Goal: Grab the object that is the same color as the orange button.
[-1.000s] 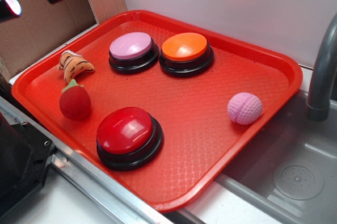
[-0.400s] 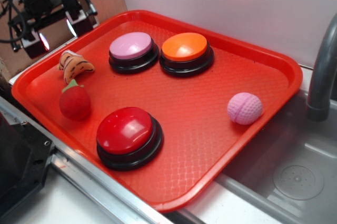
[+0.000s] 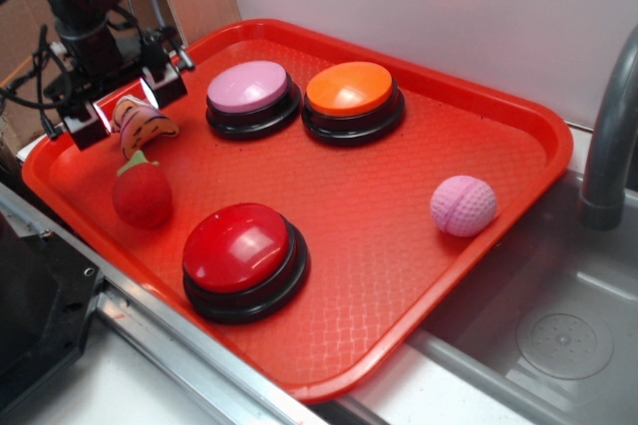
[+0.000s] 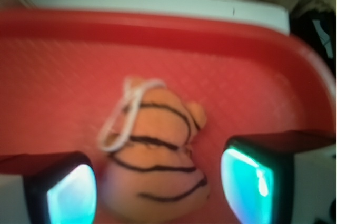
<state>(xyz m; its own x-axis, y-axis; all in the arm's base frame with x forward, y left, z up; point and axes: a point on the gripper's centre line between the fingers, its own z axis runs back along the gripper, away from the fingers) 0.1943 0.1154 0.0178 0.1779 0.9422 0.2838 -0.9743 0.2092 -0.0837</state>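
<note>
The small orange plush toy (image 3: 146, 128) with dark stripes lies at the far left of the red tray (image 3: 429, 275). My gripper (image 3: 124, 108) is low over it, open, one finger on each side of the toy. In the wrist view the toy (image 4: 158, 166) fills the space between my glowing pads (image 4: 247, 182), with small gaps on both sides and a white loop at its top. The orange button (image 3: 350, 90) stands at the back of the tray, apart from my gripper.
A pink-topped button (image 3: 249, 88) stands right of my gripper. A red strawberry-like plush ball (image 3: 142, 194) lies just in front of the toy. A large red button (image 3: 239, 248) and a pink dimpled ball (image 3: 464, 206) are further off. A grey sink (image 3: 558, 335) and tap pipe (image 3: 608, 136) lie right.
My gripper has come down from the upper left and now straddles the orange plush toy. Nothing on the tray has moved.
</note>
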